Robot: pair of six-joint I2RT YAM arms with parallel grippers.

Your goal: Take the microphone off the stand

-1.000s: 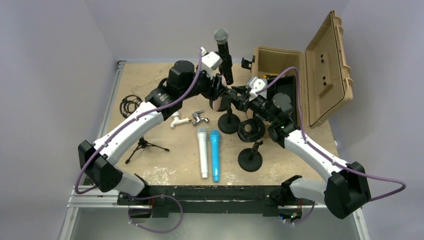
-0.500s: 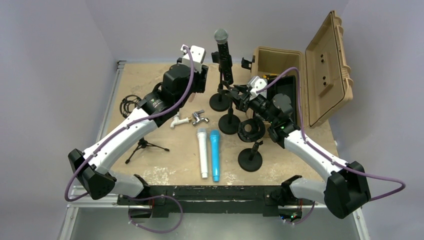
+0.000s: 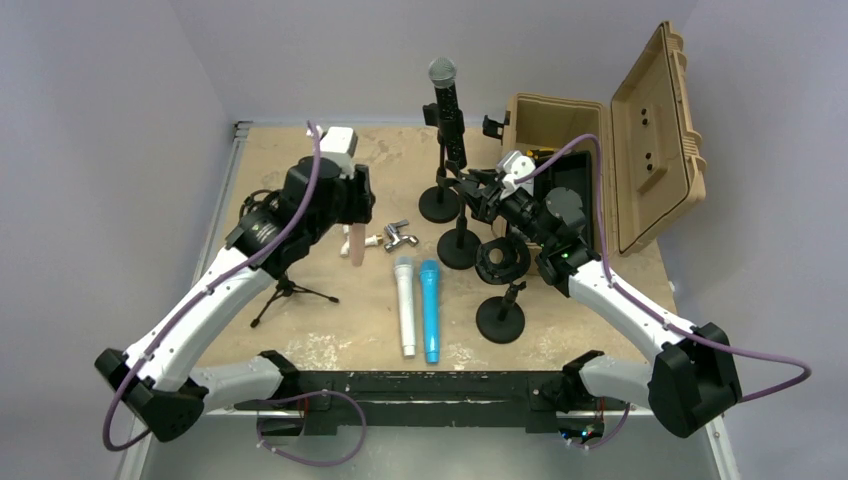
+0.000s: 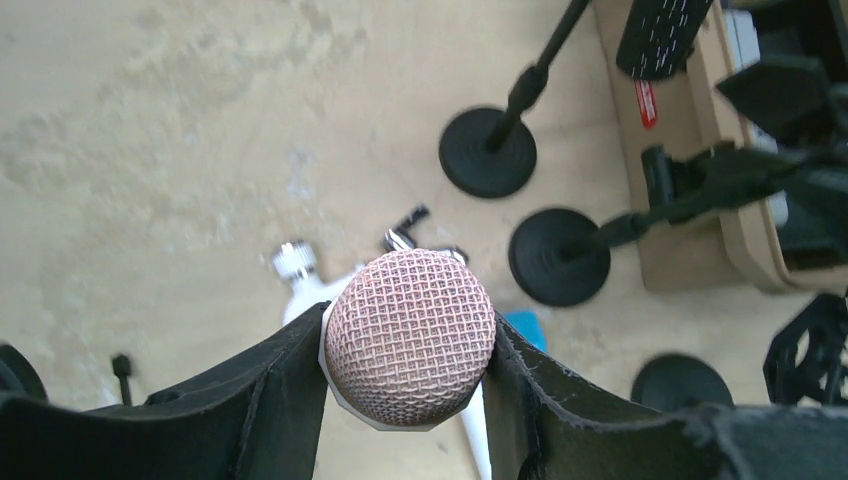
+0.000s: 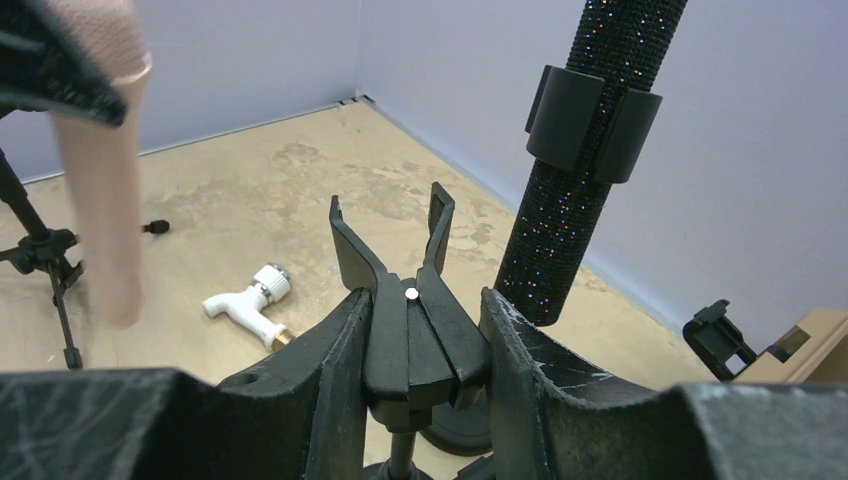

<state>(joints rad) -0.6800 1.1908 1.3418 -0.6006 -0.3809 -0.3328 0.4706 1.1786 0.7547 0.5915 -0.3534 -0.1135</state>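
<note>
The pink mic [image 3: 357, 247] is off the stand [image 3: 458, 243] and hangs in the air over the table [image 3: 300, 160], left of the stand and well apart from it, just above the white tap [image 3: 362, 240]. Its long axis is upright, mesh head up and tail pointing down at the table. The left gripper [image 4: 408, 350] pinches it at the head, a finger [image 4: 270, 390] pressed to each side of the mesh, so the left arm alone carries it. The stand's clip [image 5: 405, 290] is empty, its two prongs open upward. The right gripper [image 5: 410, 352] is closed around the clip's lower part, apparently steadying the stand. The removal itself looks done. What is left is probably to put the mic down, and for that the upright mic would need tipping flat, perhaps beside the white mic [image 3: 404, 305] and the blue mic [image 3: 430, 310] lying nearer the arms, while avoiding the tap below.
</note>
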